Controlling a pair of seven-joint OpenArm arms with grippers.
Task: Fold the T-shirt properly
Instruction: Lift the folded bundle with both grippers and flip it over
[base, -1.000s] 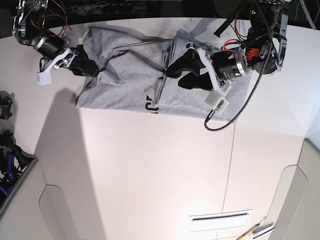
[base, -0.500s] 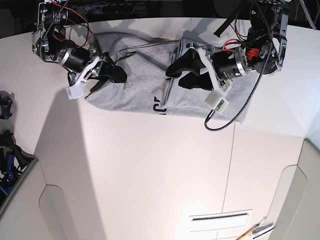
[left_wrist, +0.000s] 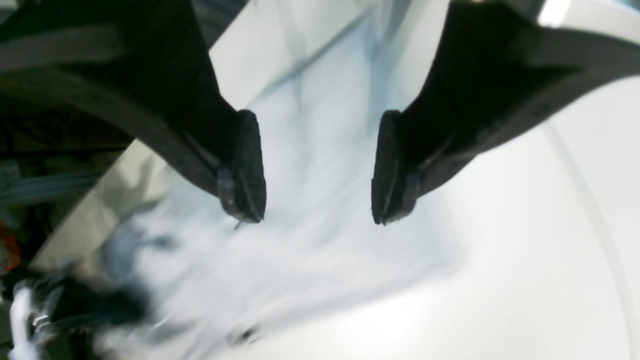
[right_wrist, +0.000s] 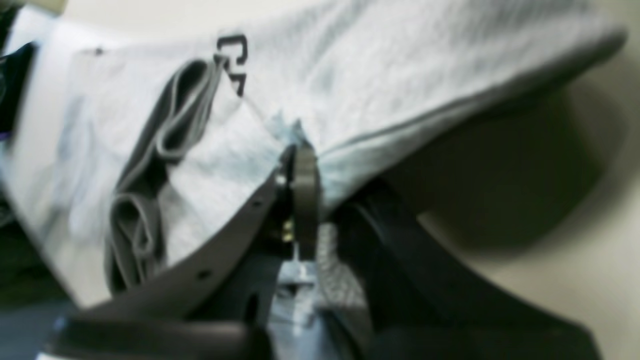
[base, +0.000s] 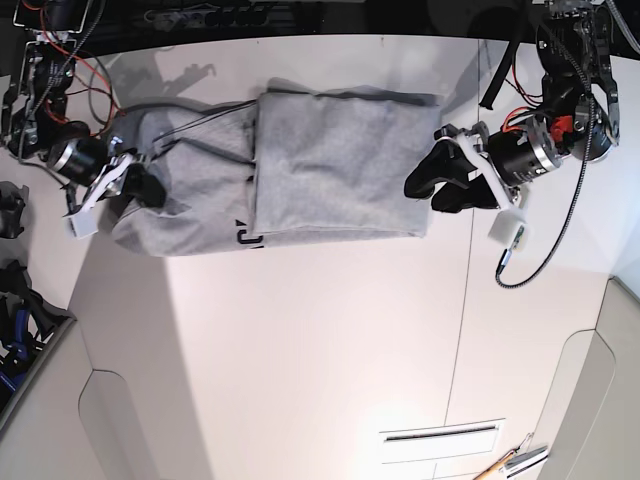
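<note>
Black block lettering peeks out on the T-shirt (base: 330, 165), right at the fold line near the worktop's front-facing hem of the cloth. From the base view only a sliver shows (base: 241, 232), too cut off to read. The right wrist view catches the same print (right_wrist: 231, 60): one letter looks like a "C", the stroke below it is partial and blurred. No other text or label is legible.

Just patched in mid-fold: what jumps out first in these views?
The grey T-shirt lies partly folded across the far part of the white table, a little black lettering peeking at its near edge. The right gripper pinches its fabric at base-view left, while the left gripper hangs open at its opposite end.
</note>
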